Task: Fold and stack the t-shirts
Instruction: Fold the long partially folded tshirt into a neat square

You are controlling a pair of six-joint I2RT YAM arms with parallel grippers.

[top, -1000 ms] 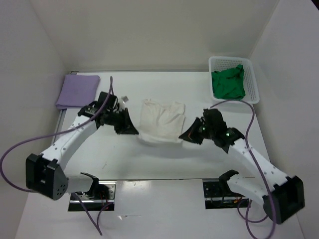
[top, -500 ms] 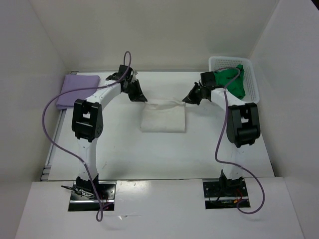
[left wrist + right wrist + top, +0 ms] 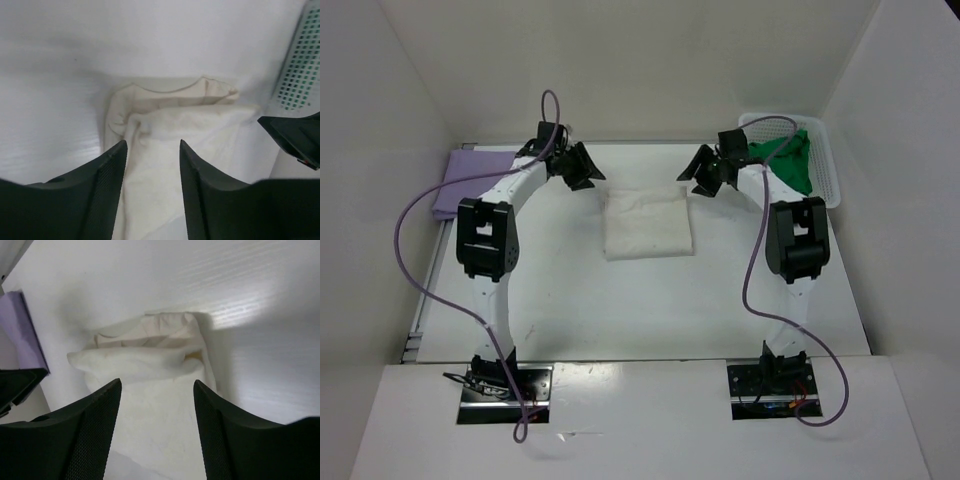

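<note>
The off-white t-shirt (image 3: 648, 225) lies folded into a rough rectangle at mid-table. Its far edge is bunched, as the left wrist view (image 3: 175, 125) and the right wrist view (image 3: 150, 355) show. My left gripper (image 3: 586, 176) hangs open just beyond the shirt's far left corner, with nothing between its fingers (image 3: 152, 142). My right gripper (image 3: 700, 180) hangs open off the far right corner, also empty (image 3: 157, 381). The lavender t-shirt (image 3: 470, 180) lies folded at the far left. The green t-shirt (image 3: 783, 165) sits crumpled in the basket.
A white mesh basket (image 3: 828, 170) stands at the far right corner, close behind my right arm. White walls enclose the table on the left, back and right. Purple cables loop off both arms.
Both grippers carried the off-white shirt's near edge to the far side and folded it over. They have since opened, let go and drawn back off the far corners.
</note>
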